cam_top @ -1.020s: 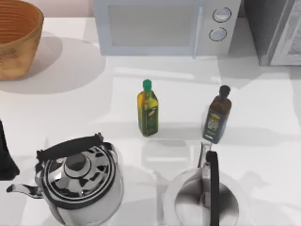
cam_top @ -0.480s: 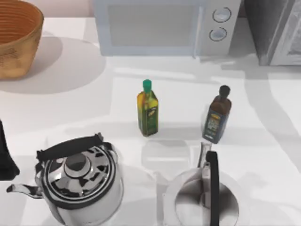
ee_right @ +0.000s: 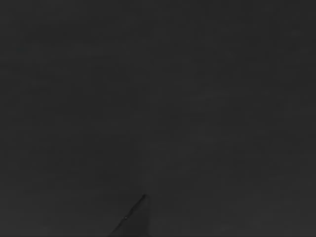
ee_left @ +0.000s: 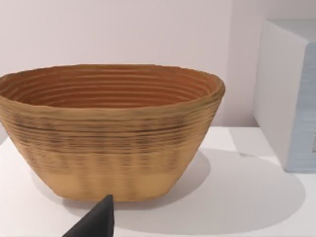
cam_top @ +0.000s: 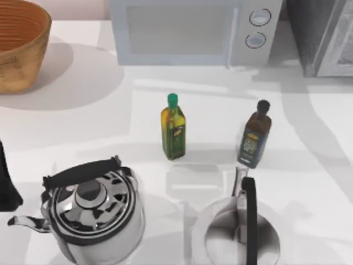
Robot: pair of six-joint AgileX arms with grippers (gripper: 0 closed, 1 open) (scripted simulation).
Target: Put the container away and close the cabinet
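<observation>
One white table (cam_top: 71, 121) held everything. Biggest item, a pale microwave (cam_top: 182, 33), sat at far centre. A grey cabinet (cam_top: 322, 33) was just right of it in the far-right corner; door open or shut, can't tell. A wicker basket (cam_top: 22, 61) sat far left, well apart from the rest. Two steel kettles were at the near edge: kettle w/ black handle & spout (cam_top: 91, 212) near left, second kettle (cam_top: 237, 234) near centre-right. Mid-table stood 2 upright bottles, apart from each other: green-capped bottle (cam_top: 174, 130) at centre, dark-capped bottle (cam_top: 255, 138) to its right, just beyond the second kettle. Which one was the container, can't tell; both were out on the table, not in the cabinet. Left arm (cam_top: 6, 182) was at the left edge, beside the near-left kettle. Left gripper (ee_left: 96, 222) faced the basket, touching nothing; apart or together, can't tell. Right wrist view was dark.
</observation>
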